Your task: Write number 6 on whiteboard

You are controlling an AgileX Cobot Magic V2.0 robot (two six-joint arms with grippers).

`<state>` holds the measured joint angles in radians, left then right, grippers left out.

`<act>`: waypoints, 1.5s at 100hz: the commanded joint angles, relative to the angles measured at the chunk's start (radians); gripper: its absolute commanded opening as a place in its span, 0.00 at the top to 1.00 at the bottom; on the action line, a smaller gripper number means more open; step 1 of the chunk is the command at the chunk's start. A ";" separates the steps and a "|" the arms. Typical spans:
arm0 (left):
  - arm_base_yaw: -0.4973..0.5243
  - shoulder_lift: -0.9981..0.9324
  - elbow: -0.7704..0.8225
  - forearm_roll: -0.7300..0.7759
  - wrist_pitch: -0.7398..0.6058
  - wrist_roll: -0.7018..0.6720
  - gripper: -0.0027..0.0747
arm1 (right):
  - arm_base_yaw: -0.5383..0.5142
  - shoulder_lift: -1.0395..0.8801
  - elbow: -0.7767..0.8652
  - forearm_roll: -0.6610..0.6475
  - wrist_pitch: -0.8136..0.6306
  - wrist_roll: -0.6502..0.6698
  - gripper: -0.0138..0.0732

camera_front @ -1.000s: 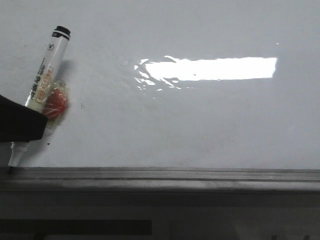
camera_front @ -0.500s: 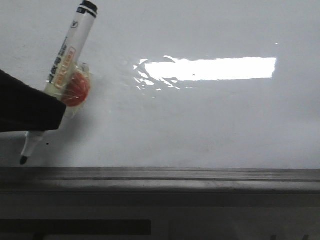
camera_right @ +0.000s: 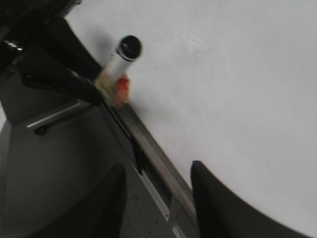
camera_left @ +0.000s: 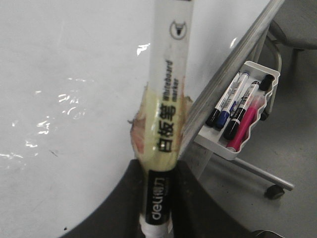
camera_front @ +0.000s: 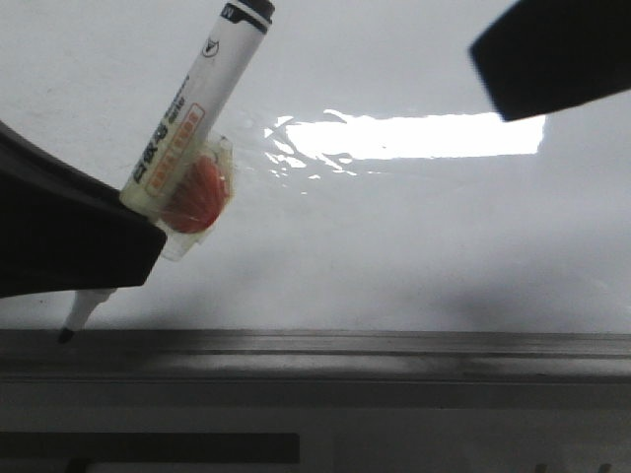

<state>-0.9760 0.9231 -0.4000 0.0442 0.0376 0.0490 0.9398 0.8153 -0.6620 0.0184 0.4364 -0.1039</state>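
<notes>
The whiteboard (camera_front: 394, 246) fills the front view, with a bright glare (camera_front: 414, 136) and a grey edge rail (camera_front: 345, 345) along its near side. No number 6 shows on it. My left gripper (camera_front: 128, 246) is shut on a white whiteboard marker (camera_front: 187, 128) with an orange-red lump (camera_front: 197, 192) taped to it. The marker is tilted, with its bare black tip (camera_front: 67, 335) at the rail. The left wrist view shows the fingers (camera_left: 124, 208) clamped round the marker barrel (camera_left: 166, 114). My right gripper (camera_front: 552, 59) is open and empty over the board's far right, and it is also in the right wrist view (camera_right: 158, 173).
A white tray (camera_left: 213, 146) hangs beside the board's rail and holds several markers (camera_left: 233, 99). A caster leg (camera_left: 274, 191) stands on the grey floor beyond it. The right wrist view shows the rail (camera_right: 153, 153) and the marker (camera_right: 119, 59).
My left gripper has moved right and up with the marker, which now tilts more. The right gripper has come into view at the upper right.
</notes>
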 commanded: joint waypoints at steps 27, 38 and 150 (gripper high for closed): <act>-0.065 -0.077 -0.033 0.100 -0.063 -0.001 0.99 | 0.052 0.151 -0.142 0.153 -0.128 0.029 0.40; -0.074 -0.077 -0.033 0.106 -0.065 -0.001 0.99 | 0.052 0.200 -0.177 0.213 -0.123 0.029 0.40; -0.074 -0.077 -0.033 0.107 -0.065 -0.001 0.44 | 0.052 0.315 -0.241 0.318 -0.128 0.033 0.91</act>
<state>-1.0421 0.8547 -0.4000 0.1528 0.0434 0.0490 0.9904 1.1445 -0.8674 0.3234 0.3606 -0.0704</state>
